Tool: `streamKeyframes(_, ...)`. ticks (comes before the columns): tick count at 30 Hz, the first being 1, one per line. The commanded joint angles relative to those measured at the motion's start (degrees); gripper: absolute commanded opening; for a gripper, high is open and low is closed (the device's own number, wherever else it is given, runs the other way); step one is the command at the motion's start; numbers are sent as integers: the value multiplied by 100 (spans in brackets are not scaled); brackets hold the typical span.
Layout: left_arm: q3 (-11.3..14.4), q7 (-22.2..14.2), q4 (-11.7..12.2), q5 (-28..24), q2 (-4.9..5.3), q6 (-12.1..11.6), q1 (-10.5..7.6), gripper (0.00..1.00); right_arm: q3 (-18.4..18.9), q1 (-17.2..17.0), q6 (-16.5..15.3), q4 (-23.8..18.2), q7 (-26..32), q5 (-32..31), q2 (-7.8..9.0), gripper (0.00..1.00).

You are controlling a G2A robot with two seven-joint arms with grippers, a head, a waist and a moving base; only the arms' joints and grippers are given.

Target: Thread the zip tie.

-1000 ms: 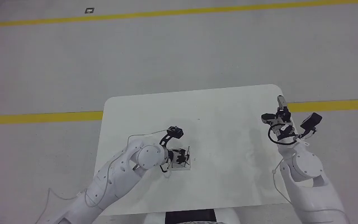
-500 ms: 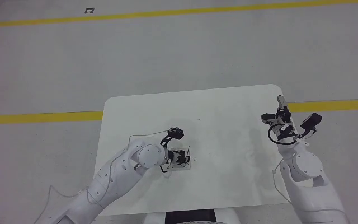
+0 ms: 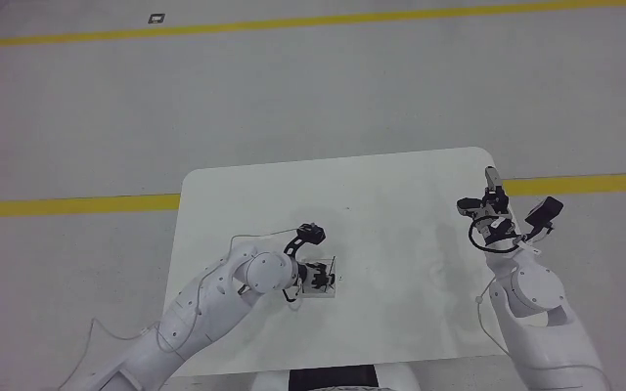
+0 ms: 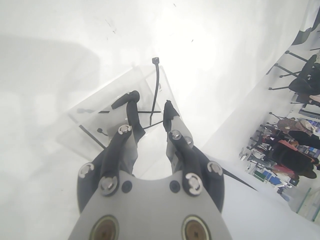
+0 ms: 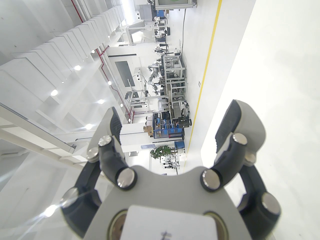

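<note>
1 black zip tie (image 4: 157, 86) stands nearly upright, strap straight and square head uppermost, leaning against the wall of a clear plastic tray (image 3: 331, 291) in the lower centre of the top view. Other loose black ties (image 4: 149, 112) lie flat and crossed on the tray's floor.

left claw (image 4: 151, 108) edged slightly right, over clear box (image 4: 112, 86)

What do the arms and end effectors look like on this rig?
Both arms glossy white, rounded shells. Thin pale cable loops off the left arm; black cable coils at the right arm. Left end effector: grey base, black linkages, silver pins, black-wrapped fingers. Right end effector: same build, ribbed black pads.
</note>
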Motion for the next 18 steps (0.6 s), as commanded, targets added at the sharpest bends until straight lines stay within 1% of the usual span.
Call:
streamKeyframes(1, 18, 12, 23, -16, -3, -5, -10, 15, 0, 0, 0, 0, 0, 0, 0, 100)
streamKeyframes(2, 26, 17, 34, -18, -5, -2, -15, 13, 0, 0, 0, 0, 0, 0, 0, 100)
streamKeyframes(5, 54, 28, 53, -17, -9, 9, -34, 13, 0, 0, 0, 0, 0, 0, 0, 100)
streamKeyframes(11, 106, 48, 72, -27, -19, 28, -71, 16, 0, 0, 0, 0, 0, 0, 0, 100)
streamKeyframes(18, 154, 43, 103, -50, -26, 32, -118, 15, 0, 0, 0, 0, 0, 0, 0, 100)
